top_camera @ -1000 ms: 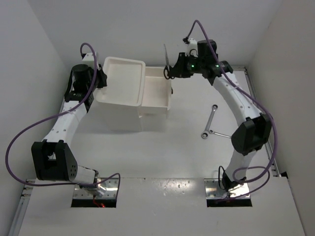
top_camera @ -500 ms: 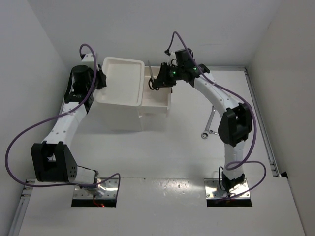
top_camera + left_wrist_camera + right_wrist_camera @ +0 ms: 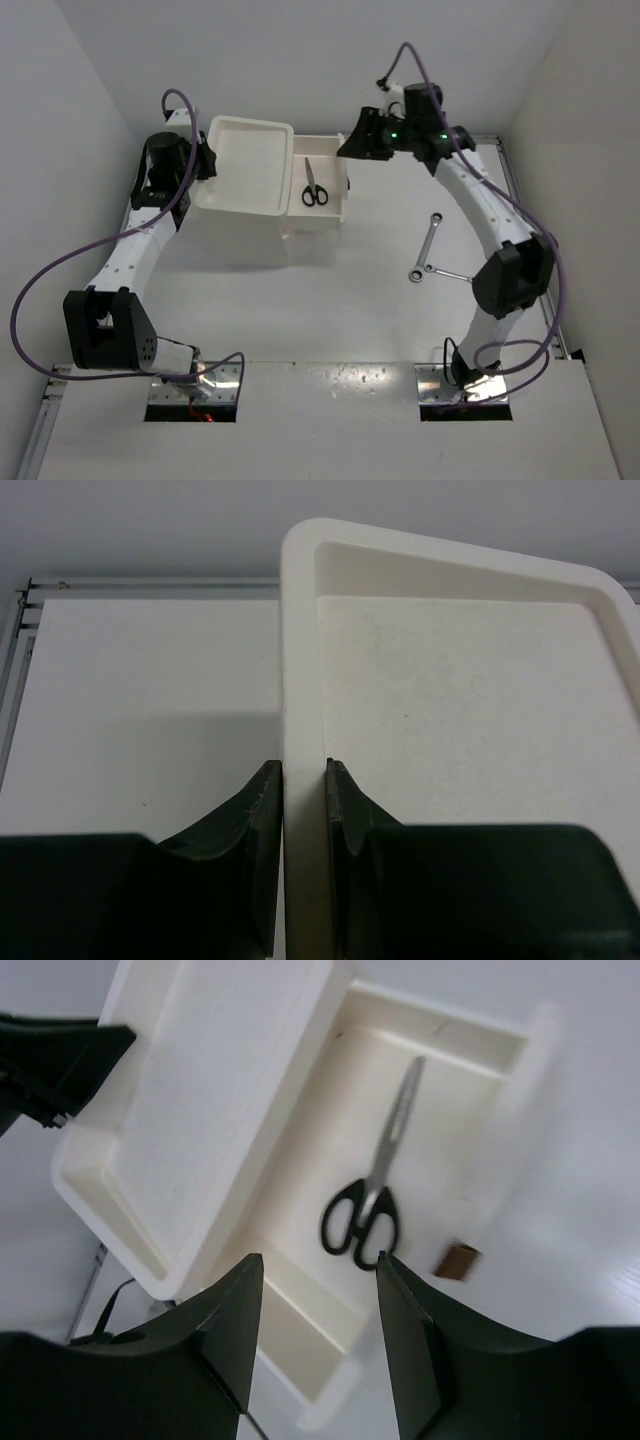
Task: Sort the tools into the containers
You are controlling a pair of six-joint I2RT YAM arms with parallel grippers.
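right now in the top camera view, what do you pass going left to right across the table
left gripper → top tray, which it clamps by the rim → black-handled scissors lying in the open drawer → right gripper, open → two wrenches

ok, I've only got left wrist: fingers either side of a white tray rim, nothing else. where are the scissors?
Observer: The scissors lie flat in the open drawer, just right of the top tray.
Operator: right gripper on them?
Observer: No. The right gripper is open and empty, hovering above that drawer.
Operator: anything on the table?
Observer: One wrench and a second wrench lie on the table, right of the white box.
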